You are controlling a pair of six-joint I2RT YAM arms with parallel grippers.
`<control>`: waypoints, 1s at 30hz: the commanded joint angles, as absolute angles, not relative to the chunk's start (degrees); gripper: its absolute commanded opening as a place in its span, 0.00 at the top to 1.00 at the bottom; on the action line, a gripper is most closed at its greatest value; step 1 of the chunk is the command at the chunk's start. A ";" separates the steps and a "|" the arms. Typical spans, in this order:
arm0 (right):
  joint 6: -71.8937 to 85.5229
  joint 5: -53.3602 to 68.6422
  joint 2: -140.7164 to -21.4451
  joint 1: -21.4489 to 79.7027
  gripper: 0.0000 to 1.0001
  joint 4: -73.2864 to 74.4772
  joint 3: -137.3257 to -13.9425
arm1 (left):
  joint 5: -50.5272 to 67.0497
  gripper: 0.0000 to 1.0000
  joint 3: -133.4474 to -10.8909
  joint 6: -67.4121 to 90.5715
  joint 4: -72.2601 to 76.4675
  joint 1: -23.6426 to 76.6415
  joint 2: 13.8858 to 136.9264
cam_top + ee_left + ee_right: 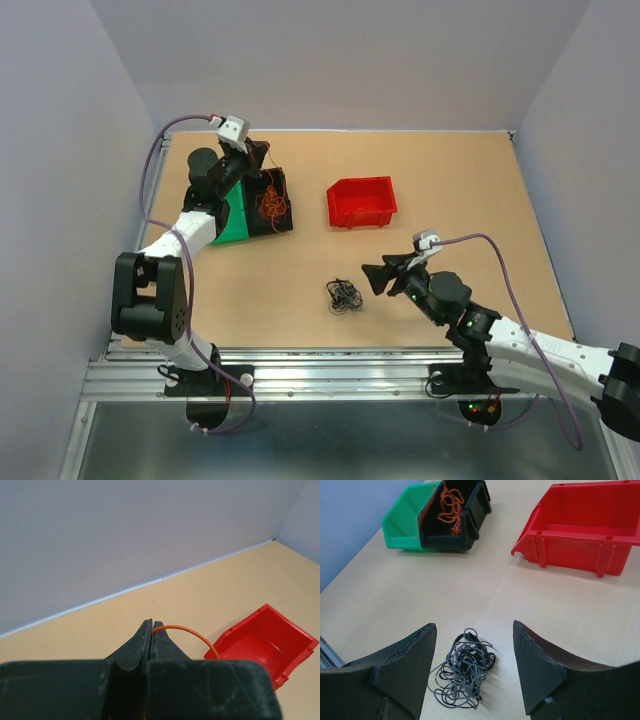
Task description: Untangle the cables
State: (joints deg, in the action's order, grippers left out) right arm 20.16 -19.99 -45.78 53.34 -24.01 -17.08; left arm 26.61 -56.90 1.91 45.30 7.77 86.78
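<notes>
Sorting: overhead, my left gripper point(255, 155) hangs above the black bin point(284, 222) left of the red bin point(360, 203); its wrist view shows jaws pinching an orange cable point(185, 630), presumably for dropping there; right-wrist view, my right gripper point(474, 626) gapes toward the grey tangle point(465, 669) nearside of the red bin.

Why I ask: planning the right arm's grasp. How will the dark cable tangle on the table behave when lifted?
The dark cable tangle looks floppy: its thin loops would probably sag, not hold shape. It seems light, so a push may slide the whole clump. Loops interlock, so pinching one likely drags the rest.
</notes>
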 commanded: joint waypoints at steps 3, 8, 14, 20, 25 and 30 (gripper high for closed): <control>19.25 -20.83 -43.68 53.61 0.32 -25.14 -15.65 | 25.23 1.00 -59.24 -2.19 45.27 7.56 92.28; 19.34 -21.35 -40.61 53.61 0.32 -23.82 -15.03 | 19.78 1.00 -60.03 -4.04 42.63 7.56 94.83; 19.25 -22.06 -36.04 53.61 0.32 -21.45 -13.80 | 15.91 1.00 -59.76 -7.29 38.15 7.56 93.17; 19.16 -22.41 -33.57 53.61 0.32 -20.30 -13.36 | 14.25 0.99 -60.03 -15.64 29.71 8.00 91.32; 19.16 -22.59 -34.98 53.53 0.32 -20.30 -13.80 | 10.81 0.98 -58.36 -20.64 27.78 8.09 90.97; 19.34 -22.50 -36.91 53.61 0.32 -20.65 -14.59 | 7.74 0.98 -57.92 -24.43 24.00 9.58 91.76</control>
State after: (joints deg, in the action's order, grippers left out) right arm 19.73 -21.45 -36.03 53.34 -19.64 -14.28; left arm 11.27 -57.87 -19.38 26.37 8.21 93.97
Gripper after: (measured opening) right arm 0.678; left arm 0.040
